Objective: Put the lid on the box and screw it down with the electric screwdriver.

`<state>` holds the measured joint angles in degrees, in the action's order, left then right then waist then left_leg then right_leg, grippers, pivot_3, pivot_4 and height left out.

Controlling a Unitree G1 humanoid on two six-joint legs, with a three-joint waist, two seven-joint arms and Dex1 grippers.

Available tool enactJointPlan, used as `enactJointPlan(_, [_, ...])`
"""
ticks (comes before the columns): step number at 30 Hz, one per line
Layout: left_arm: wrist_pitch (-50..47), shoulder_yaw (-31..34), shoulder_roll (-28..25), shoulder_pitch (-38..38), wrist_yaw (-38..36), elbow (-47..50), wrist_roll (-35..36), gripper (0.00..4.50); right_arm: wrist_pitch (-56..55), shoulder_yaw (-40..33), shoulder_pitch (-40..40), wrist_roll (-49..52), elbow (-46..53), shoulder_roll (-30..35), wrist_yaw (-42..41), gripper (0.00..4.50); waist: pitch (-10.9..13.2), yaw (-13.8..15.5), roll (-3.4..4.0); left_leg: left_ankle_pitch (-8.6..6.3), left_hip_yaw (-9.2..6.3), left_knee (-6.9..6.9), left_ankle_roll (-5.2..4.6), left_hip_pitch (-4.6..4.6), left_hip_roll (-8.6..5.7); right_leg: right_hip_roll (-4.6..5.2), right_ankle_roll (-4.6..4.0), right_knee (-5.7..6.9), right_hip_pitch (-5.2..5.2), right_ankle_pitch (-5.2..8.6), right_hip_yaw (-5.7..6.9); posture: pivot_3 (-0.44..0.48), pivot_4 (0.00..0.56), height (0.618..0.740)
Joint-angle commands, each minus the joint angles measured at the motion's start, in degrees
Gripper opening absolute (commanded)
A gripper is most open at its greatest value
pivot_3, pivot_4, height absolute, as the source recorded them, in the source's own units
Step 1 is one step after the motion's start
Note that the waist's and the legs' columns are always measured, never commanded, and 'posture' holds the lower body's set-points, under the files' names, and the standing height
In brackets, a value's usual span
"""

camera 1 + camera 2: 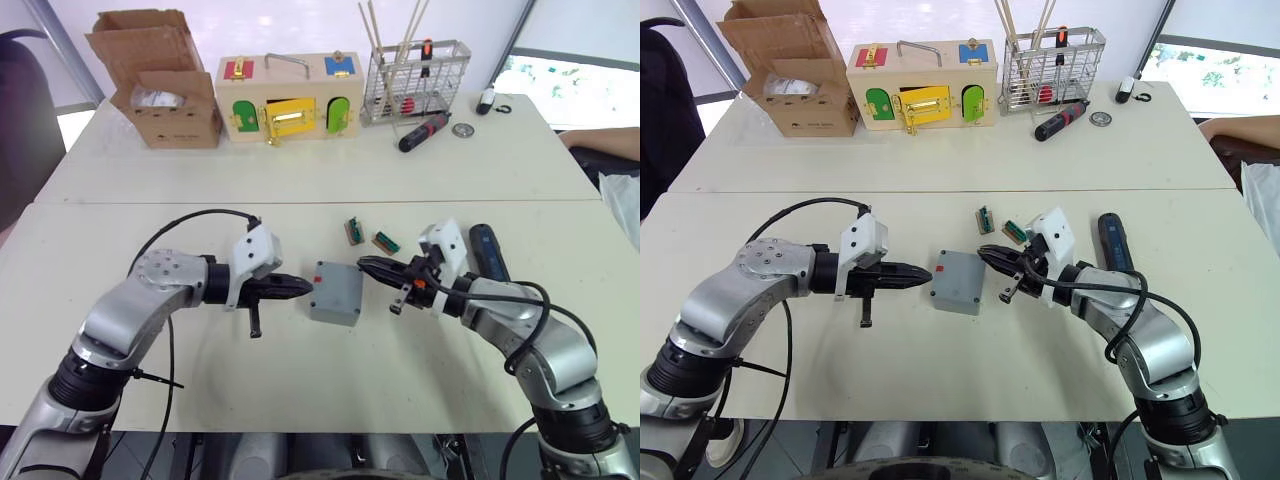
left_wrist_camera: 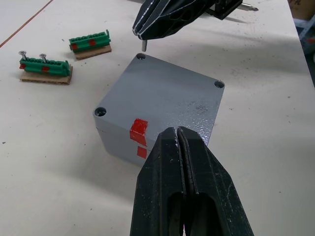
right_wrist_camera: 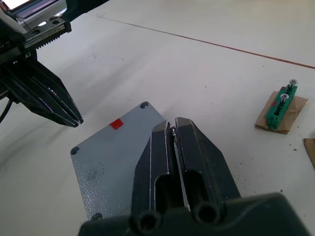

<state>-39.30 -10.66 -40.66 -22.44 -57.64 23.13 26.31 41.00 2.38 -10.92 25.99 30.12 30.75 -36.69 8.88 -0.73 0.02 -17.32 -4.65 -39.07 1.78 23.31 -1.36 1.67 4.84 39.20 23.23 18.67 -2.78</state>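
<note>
The grey box [image 1: 335, 293] sits mid-table with the lid [image 2: 167, 98] lying flat on top, its corner holes open. A red mark [image 2: 139, 129] shows on the side facing my left gripper [image 1: 308, 288], which is shut with its tip just beside that side. From the other side my right gripper [image 1: 362, 264] is shut on a small screw [image 2: 144, 45], held point-down just above one corner hole [image 2: 141, 56] of the lid. The dark blue electric screwdriver [image 1: 490, 250] lies on the table beyond my right wrist.
Two green terminal blocks [image 1: 354, 231] [image 1: 386, 242] on cardboard, holding screws, lie just behind the box. At the back stand a cardboard carton [image 1: 165, 90], a colourful wooden latch box [image 1: 290, 98], a wire basket [image 1: 415, 80] and a red-and-black hand screwdriver [image 1: 425, 130].
</note>
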Motion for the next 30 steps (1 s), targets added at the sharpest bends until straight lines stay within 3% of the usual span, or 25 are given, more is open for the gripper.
enactJointPlan(1, [0.9, 0.0, 0.1, 0.2, 0.1, 0.8, -0.1, 0.00, -0.8, 0.2, -0.3, 0.4, 1.3, -0.3, 0.2, 0.06, 0.0, 0.0, 0.00, 0.00, 0.00, 0.00, 0.00, 0.00, 0.00, 0.00, 0.00, 0.00, 0.00, 0.00, 0.00, 0.000, 0.150, 0.740])
enactJointPlan(25, [0.9, -0.4, 0.7, -0.1, 0.3, 0.3, -0.8, 0.00, -4.0, 2.5, -1.7, -3.0, -3.6, -0.1, -0.5, 0.06, 0.0, 0.0, 0.00, 0.00, 0.00, -0.01, 0.00, 0.00, 0.00, 0.00, 0.00, 0.00, 0.00, 0.00, 0.00, 0.000, 0.150, 0.740])
enactJointPlan(28, [0.7, -0.2, 0.5, 0.0, 0.4, 0.5, -0.7, 0.00, -4.2, 2.9, -1.8, -3.5, -3.6, 0.7, -1.2, 0.86, 0.0, 0.0, 0.00, 0.00, 0.00, -0.01, 0.00, 0.00, 0.00, 0.00, 0.00, 0.00, 0.00, 0.00, 0.00, 0.000, 0.150, 0.740])
enactJointPlan(30, [0.6, 0.0, 0.5, -0.1, 0.4, 0.6, -0.4, 0.00, -4.1, 2.8, -1.9, -3.3, -3.3, 1.0, -1.7, 1.80, 0.0, 0.0, 0.00, 0.00, 0.00, -0.01, 0.00, 0.00, 0.00, 0.00, 0.00, 0.00, 0.00, 0.00, 0.00, 0.000, 0.150, 0.740])
